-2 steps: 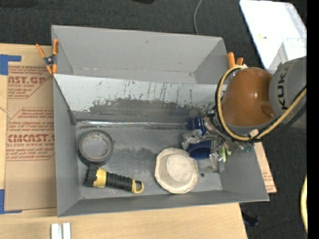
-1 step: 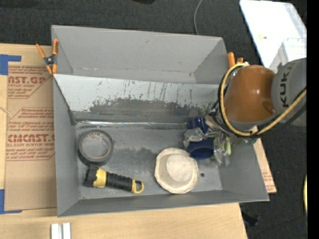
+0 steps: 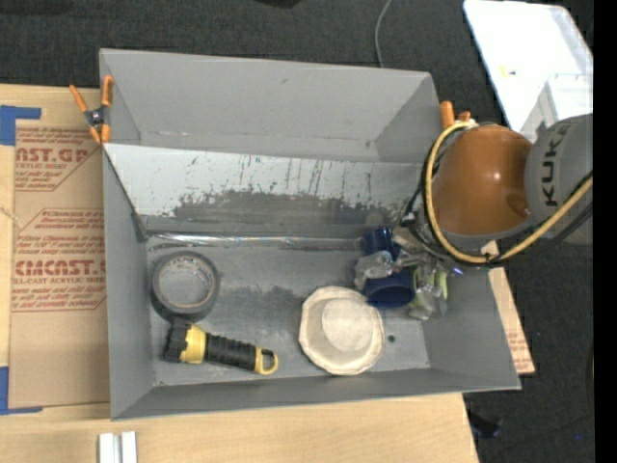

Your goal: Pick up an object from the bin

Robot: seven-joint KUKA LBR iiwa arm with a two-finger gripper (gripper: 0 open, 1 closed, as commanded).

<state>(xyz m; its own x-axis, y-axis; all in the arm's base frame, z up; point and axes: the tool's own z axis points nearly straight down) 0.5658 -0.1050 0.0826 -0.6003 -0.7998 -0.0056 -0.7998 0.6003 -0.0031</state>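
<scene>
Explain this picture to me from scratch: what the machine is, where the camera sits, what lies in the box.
One camera looks down on a grey metal bin from above, slightly to one side. The machine coming in from the right is a robot arm; the orange dome is a cover on its wrist, part of the robot. Its gripper is low in the bin's right part, at a dark blue thing whose kind I cannot make out; whether it holds it is unclear. Also on the bin floor: a roll of grey tape at the left, a black and yellow torch near the front, a round white dish in the middle.
</scene>
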